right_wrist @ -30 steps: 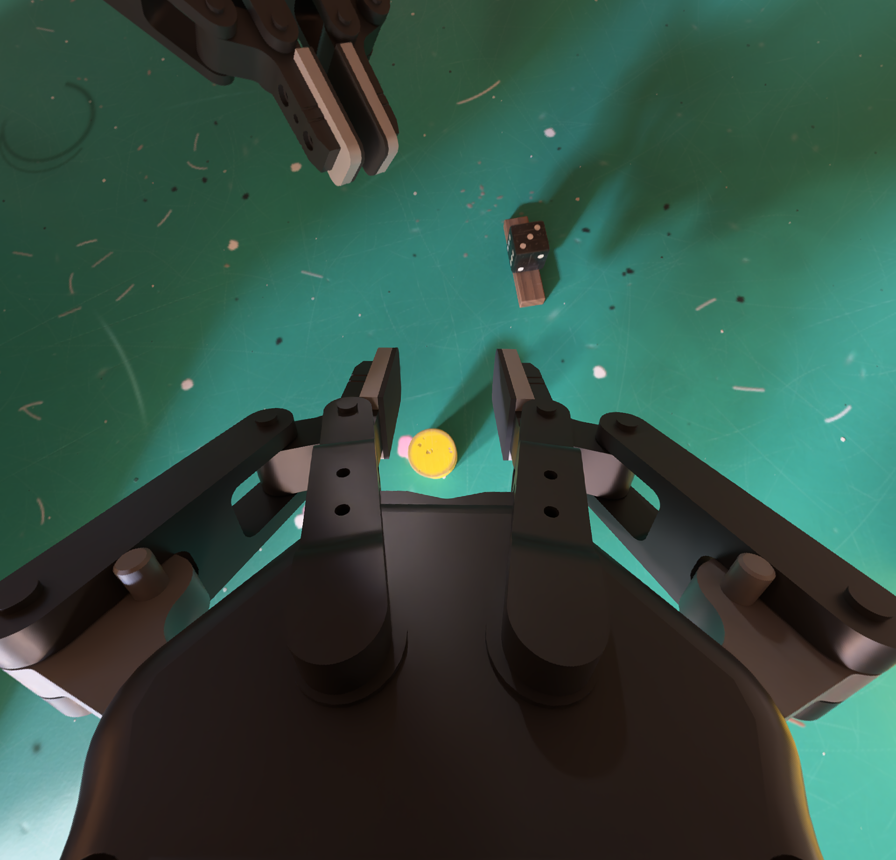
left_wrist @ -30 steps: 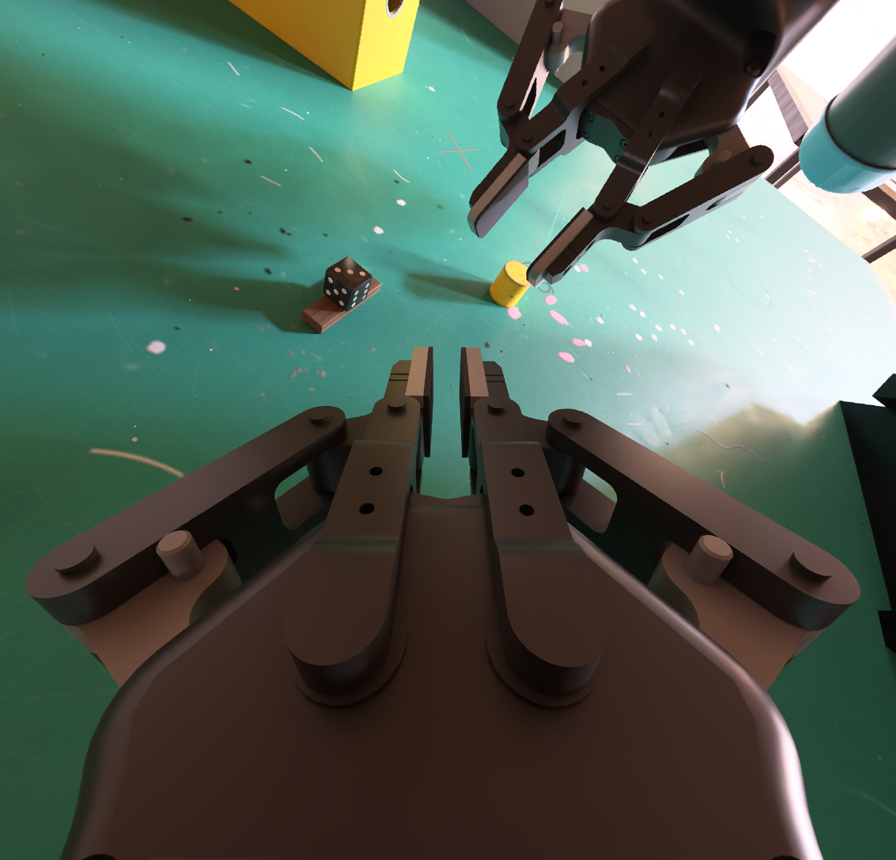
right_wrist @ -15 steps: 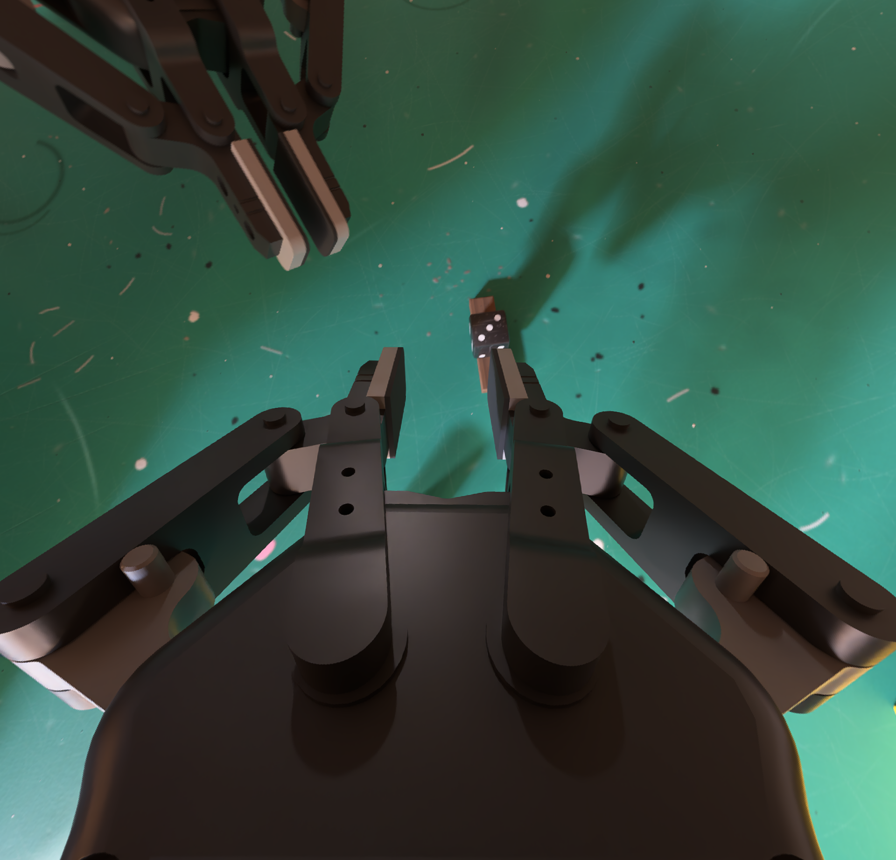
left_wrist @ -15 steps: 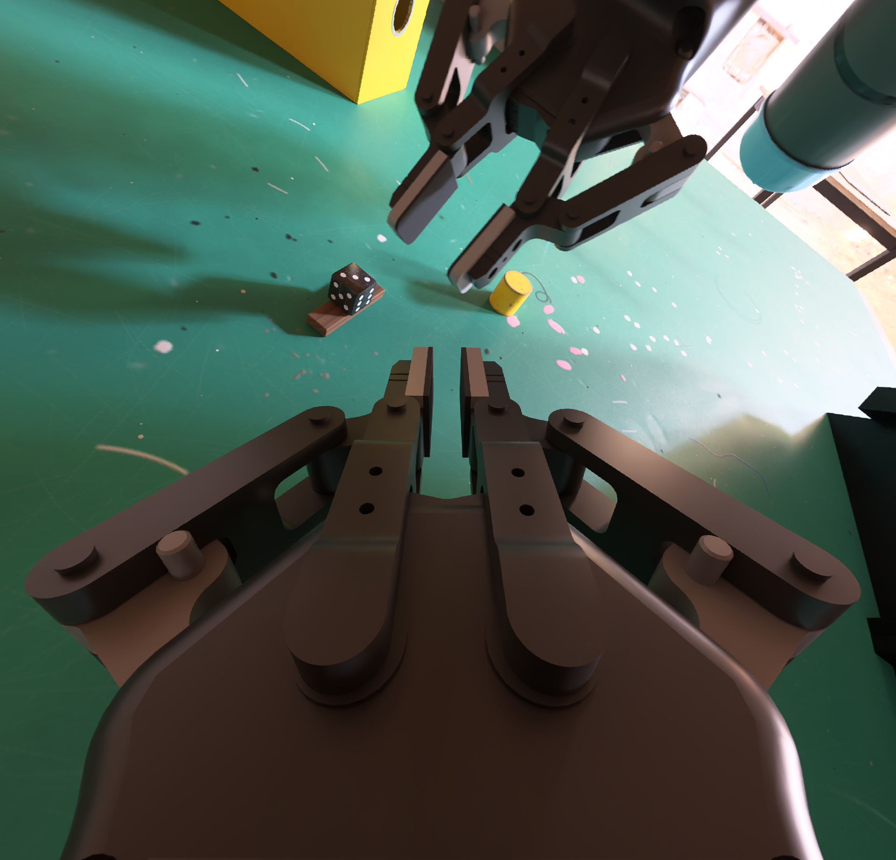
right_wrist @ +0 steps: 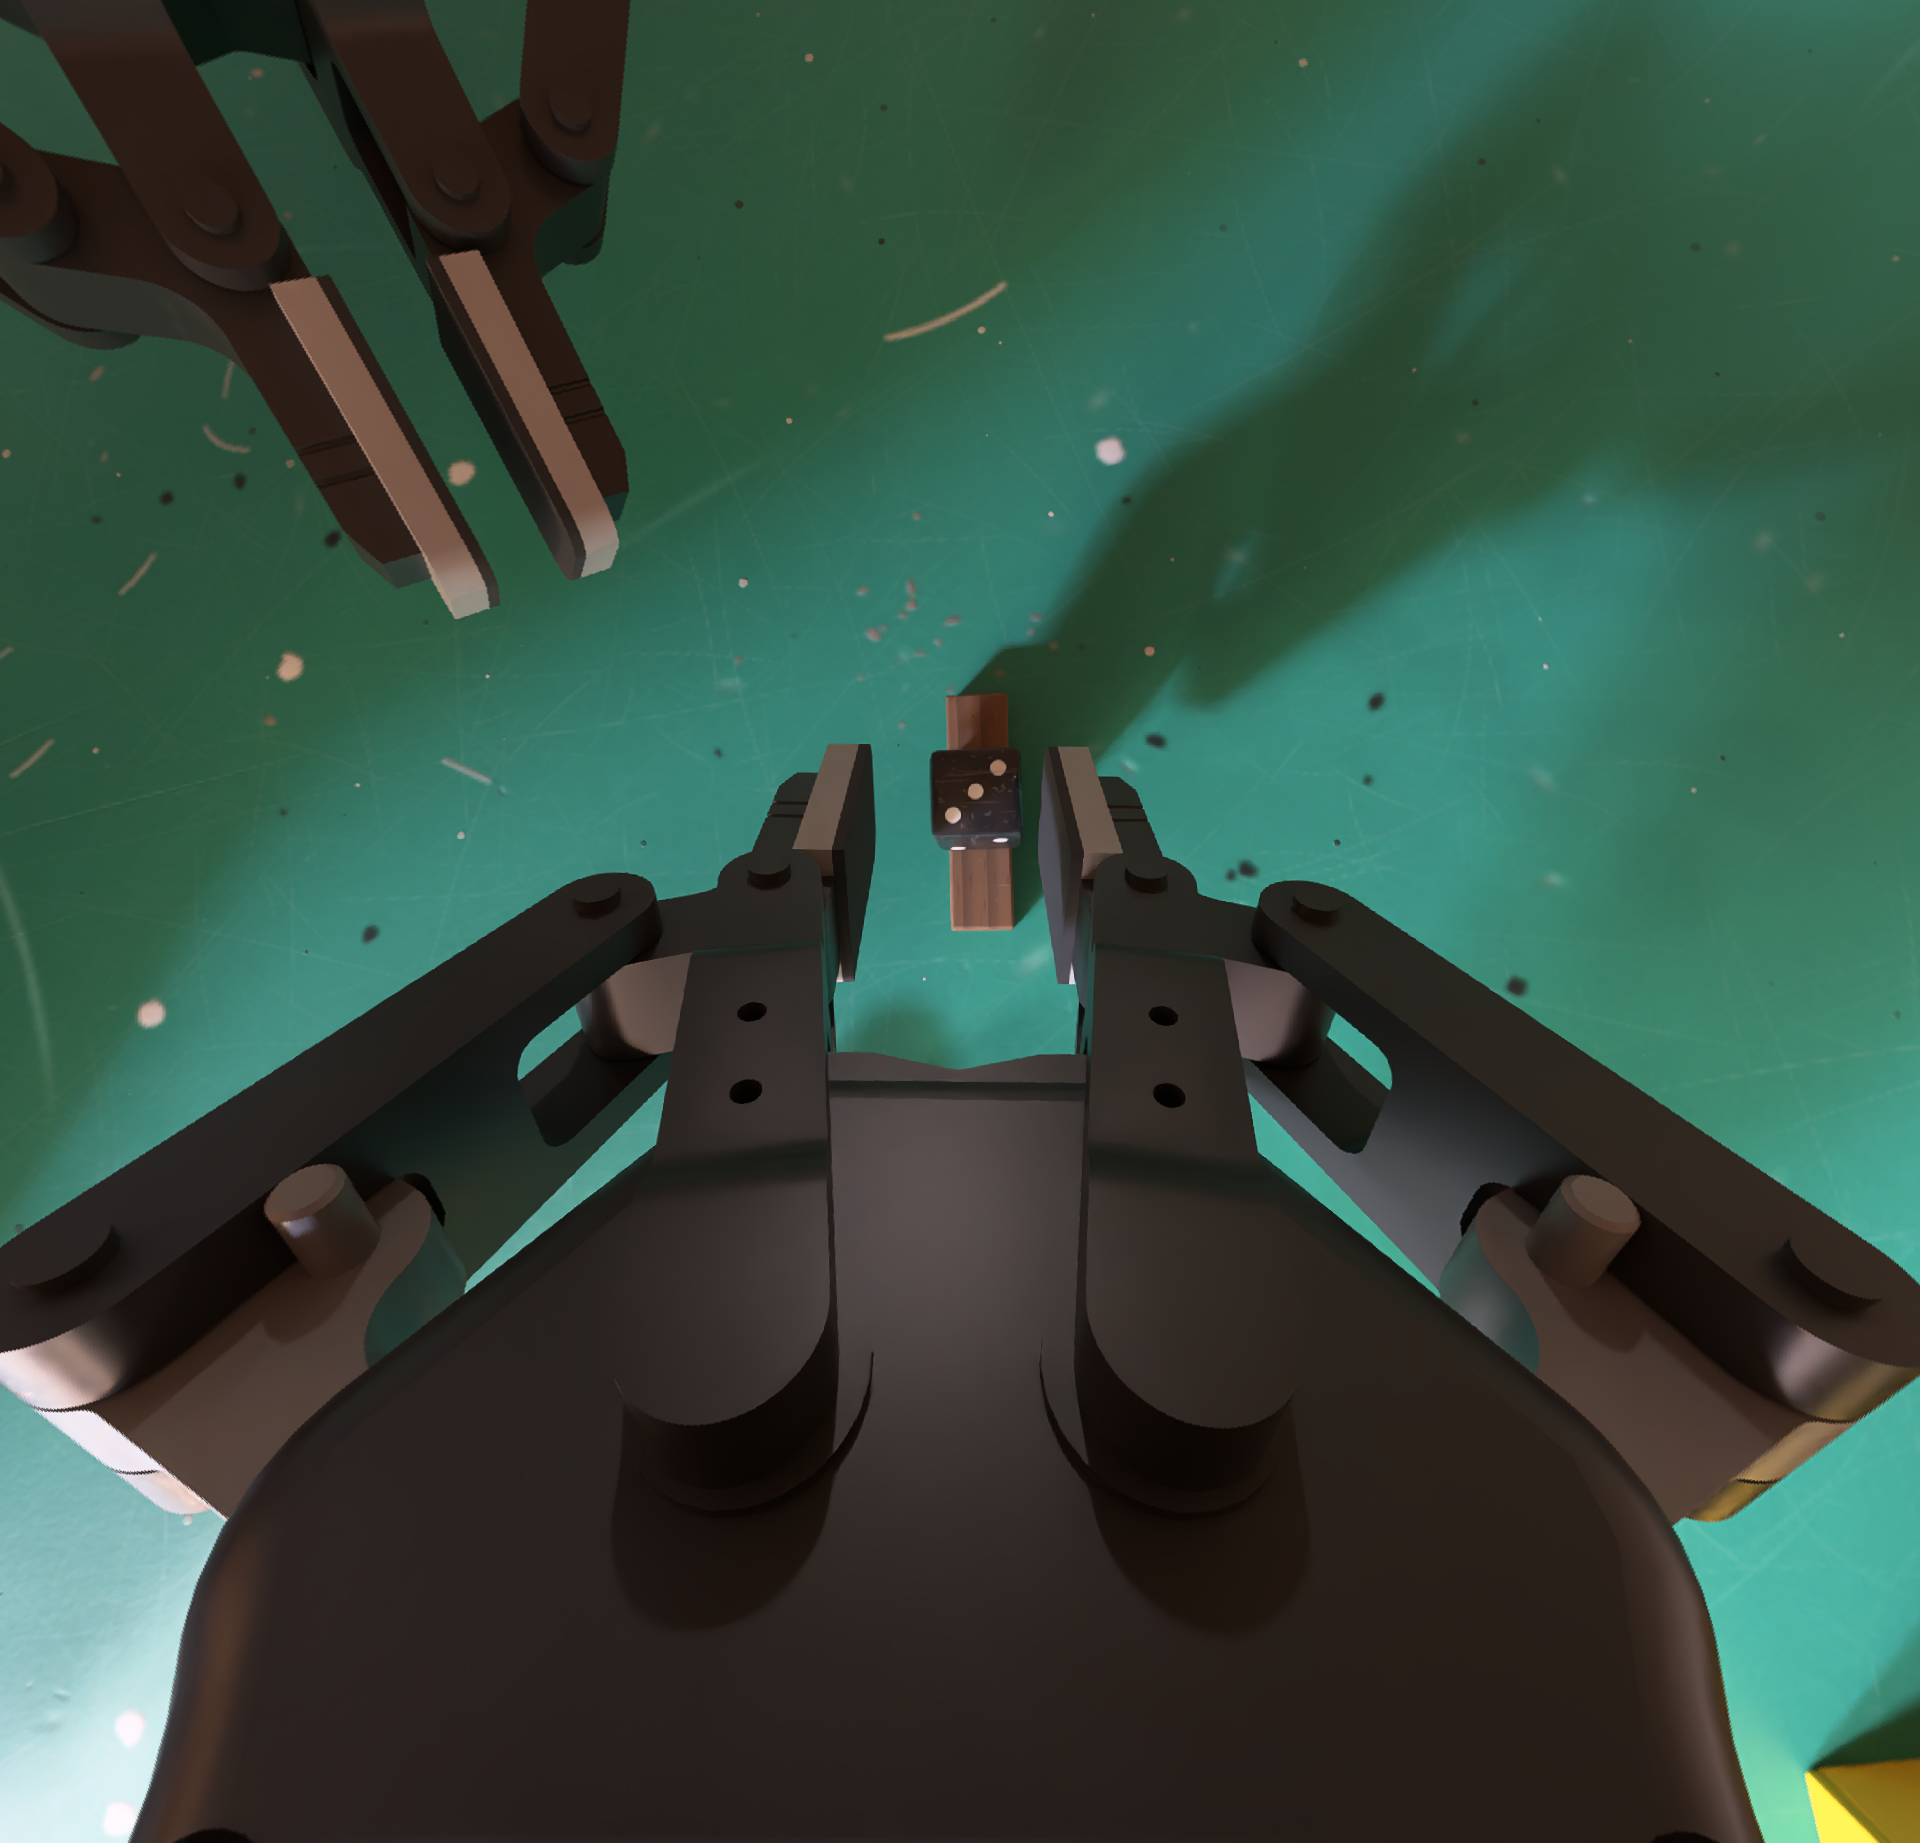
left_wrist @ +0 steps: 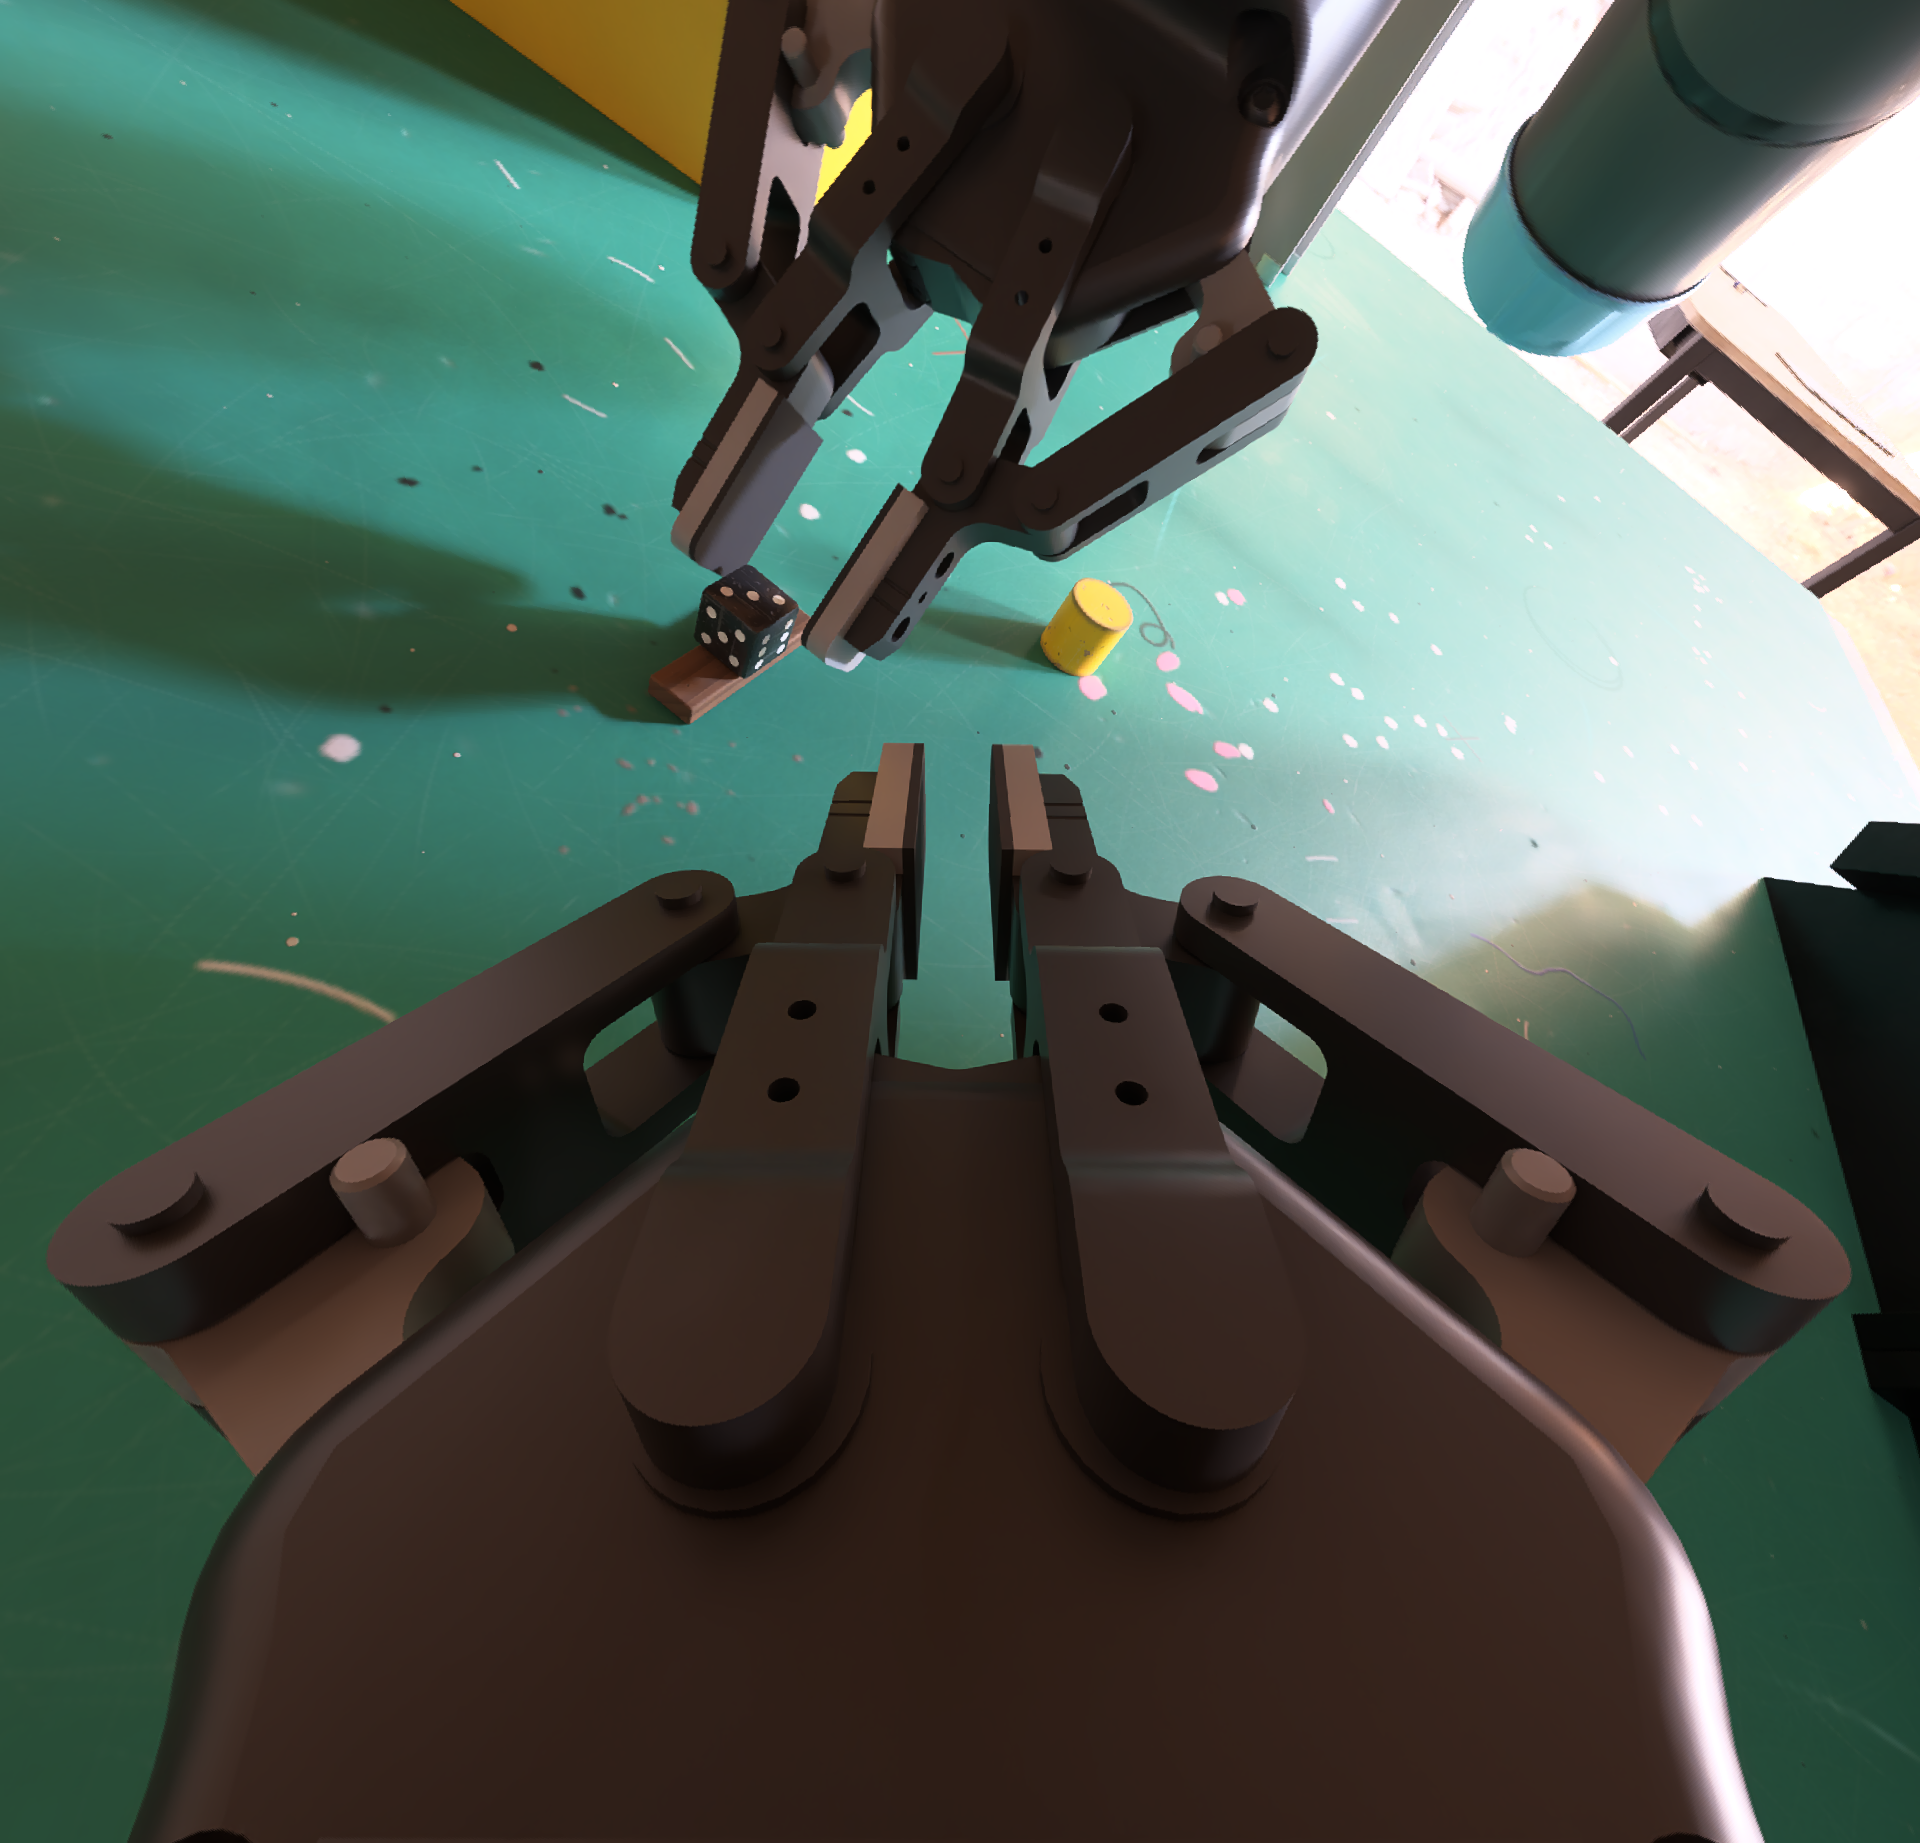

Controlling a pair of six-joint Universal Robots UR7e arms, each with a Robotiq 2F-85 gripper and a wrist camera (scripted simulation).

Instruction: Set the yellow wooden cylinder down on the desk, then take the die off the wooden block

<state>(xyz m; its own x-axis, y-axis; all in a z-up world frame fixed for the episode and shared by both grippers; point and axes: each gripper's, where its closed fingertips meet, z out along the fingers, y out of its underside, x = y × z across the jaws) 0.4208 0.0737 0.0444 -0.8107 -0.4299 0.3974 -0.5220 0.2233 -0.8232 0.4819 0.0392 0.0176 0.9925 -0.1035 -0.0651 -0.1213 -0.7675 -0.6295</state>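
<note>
The yellow box (left_wrist: pixel 665 37) stands on the green desk (left_wrist: pixel 312 359) behind the right gripper, its front face mostly hidden, so its contents cannot be told. Left of the right gripper's (right_wrist: pixel 956 806) near finger, the wooden block (left_wrist: pixel 698 690) lies flat on the desk, and the black die (left_wrist: pixel 748 621) with pale dots sits on the middle of the block. The right gripper hangs over the die with its jaws parted wider than the die; seen from its own wrist, the die (right_wrist: pixel 975 798) lies in the gap between the two pads, touching neither, with the block (right_wrist: pixel 981 889) running lengthwise under it. It holds nothing. To the right of that gripper the yellow wooden cylinder (left_wrist: pixel 1083 625) stands upright on the desk, well clear of both fingers, among pink paint spots. The left gripper (left_wrist: pixel 956 796) hovers nearer the camera, off to the side of the block, its pads drawn nearly together with only a narrow slit between them and nothing in it
</note>
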